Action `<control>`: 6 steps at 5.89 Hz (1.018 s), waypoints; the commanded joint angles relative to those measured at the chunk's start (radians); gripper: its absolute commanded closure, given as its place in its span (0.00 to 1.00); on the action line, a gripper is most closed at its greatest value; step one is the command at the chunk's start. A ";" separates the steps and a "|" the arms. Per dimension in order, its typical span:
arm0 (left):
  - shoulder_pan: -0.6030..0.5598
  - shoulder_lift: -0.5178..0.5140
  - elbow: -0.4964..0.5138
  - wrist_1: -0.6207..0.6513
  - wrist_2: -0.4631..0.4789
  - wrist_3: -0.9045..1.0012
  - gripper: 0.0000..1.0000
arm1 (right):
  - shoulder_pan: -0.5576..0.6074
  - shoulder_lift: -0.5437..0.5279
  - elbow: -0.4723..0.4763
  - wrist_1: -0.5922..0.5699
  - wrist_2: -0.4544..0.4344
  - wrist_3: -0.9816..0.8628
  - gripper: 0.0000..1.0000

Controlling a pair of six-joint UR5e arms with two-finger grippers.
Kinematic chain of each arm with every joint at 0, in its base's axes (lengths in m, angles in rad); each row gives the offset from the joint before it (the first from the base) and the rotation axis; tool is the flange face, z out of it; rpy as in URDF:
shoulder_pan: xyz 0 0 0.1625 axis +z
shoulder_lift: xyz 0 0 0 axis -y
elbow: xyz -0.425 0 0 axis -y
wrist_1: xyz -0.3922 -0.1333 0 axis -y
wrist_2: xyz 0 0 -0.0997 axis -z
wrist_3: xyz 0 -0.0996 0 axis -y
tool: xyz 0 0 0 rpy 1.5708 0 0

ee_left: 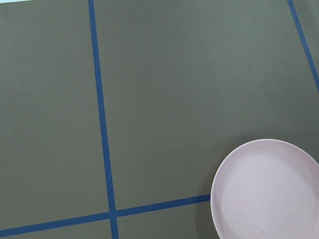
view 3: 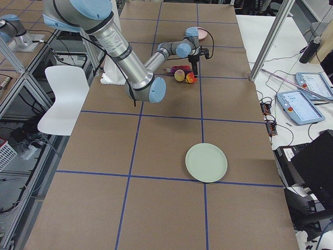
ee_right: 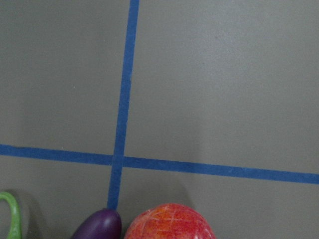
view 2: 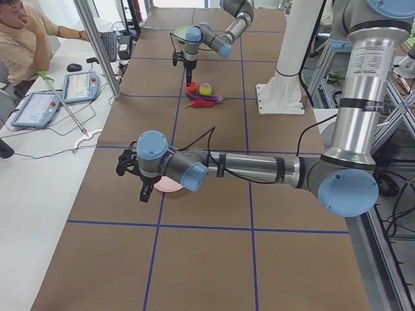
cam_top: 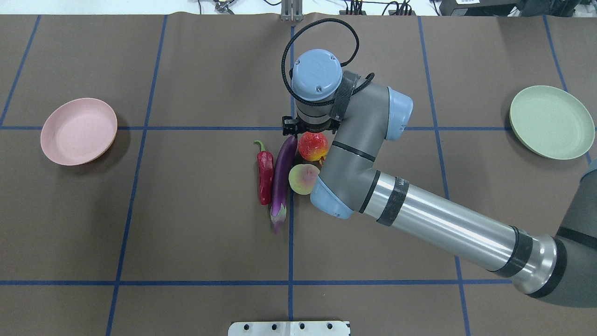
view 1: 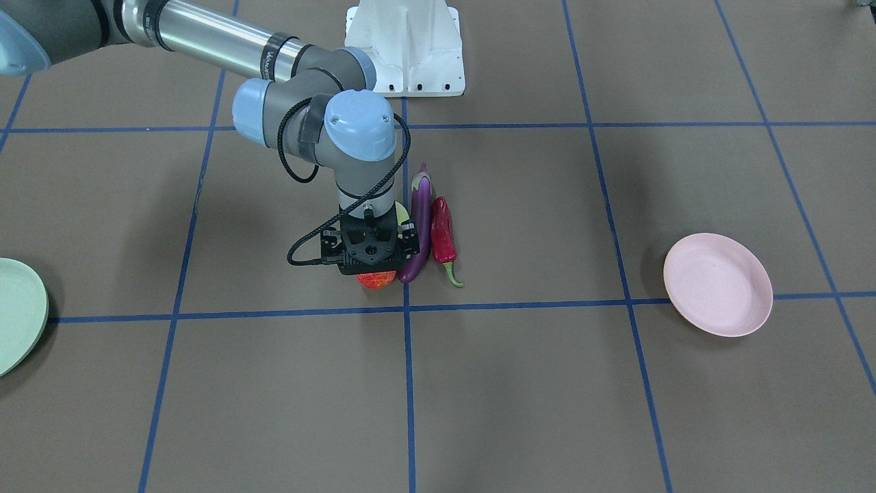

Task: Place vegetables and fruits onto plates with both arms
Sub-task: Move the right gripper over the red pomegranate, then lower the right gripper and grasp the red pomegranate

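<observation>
Brown table (cam_top: pixel 186 233) — pink plate (cam_top: pixel 78 131), green plate (cam_top: pixel 551 122) well apart, eggplant (cam_top: pixel 282 177) between.

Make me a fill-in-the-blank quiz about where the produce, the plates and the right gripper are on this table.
1. The right gripper is closest to the ____ fruit.
2. The eggplant lies between the chili pepper and the ____.
3. The plate in the left wrist view is ____.
4. In the overhead view, the mint green plate sits on the robot's ____ side.
Missing words: red-orange; peach; pink; right.
</observation>
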 commanded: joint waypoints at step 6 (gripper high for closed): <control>0.000 0.000 -0.001 0.000 -0.002 -0.008 0.00 | -0.032 -0.004 -0.010 0.004 -0.012 0.002 0.91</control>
